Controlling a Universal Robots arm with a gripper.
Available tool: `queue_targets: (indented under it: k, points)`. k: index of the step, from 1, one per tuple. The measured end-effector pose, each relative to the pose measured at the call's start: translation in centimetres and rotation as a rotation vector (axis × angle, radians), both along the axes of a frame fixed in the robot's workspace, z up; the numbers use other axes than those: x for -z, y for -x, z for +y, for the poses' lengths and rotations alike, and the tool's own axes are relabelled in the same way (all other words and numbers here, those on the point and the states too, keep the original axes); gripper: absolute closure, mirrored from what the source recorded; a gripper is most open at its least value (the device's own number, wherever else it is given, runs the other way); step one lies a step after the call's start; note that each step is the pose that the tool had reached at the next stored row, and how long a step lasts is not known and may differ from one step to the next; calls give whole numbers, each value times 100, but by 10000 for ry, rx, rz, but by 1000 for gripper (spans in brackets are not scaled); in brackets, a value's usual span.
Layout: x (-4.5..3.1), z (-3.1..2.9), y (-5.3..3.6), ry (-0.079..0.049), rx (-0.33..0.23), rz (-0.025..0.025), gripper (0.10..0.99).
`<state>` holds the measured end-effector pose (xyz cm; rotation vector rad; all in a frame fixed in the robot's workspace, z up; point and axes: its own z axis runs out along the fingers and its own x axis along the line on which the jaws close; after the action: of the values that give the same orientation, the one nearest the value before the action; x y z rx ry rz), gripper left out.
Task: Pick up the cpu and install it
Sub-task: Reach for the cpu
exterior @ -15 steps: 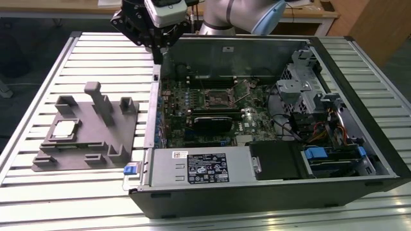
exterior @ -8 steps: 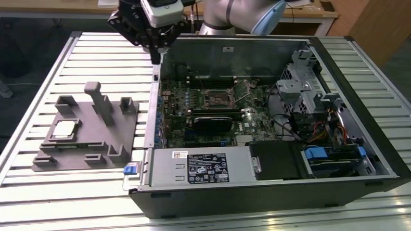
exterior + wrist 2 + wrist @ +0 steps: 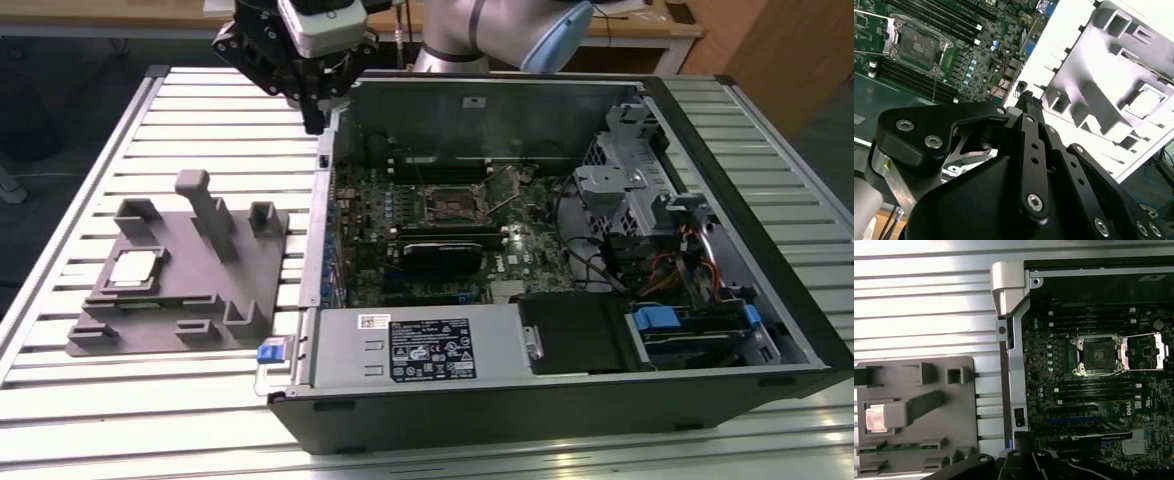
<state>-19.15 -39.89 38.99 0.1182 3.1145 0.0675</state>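
Slatted aluminium table (image 3: 147,410) carries, by its edge on the exterior view's left, a grey plastic fixture tray (image 3: 200,300) holding the flat silver-topped square cpu (image 3: 134,268), while farther back the black gripper (image 3: 316,118) hangs empty, fingers together, over a corner of the black computer case (image 3: 534,420), the cpu lying well apart from it, nearer and toward that left edge.
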Motion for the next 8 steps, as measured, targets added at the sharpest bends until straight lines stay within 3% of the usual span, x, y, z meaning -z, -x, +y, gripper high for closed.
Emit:
queue_targets:
  k: [8]
  points:
    - [3,0,91,-1,0,0,980]
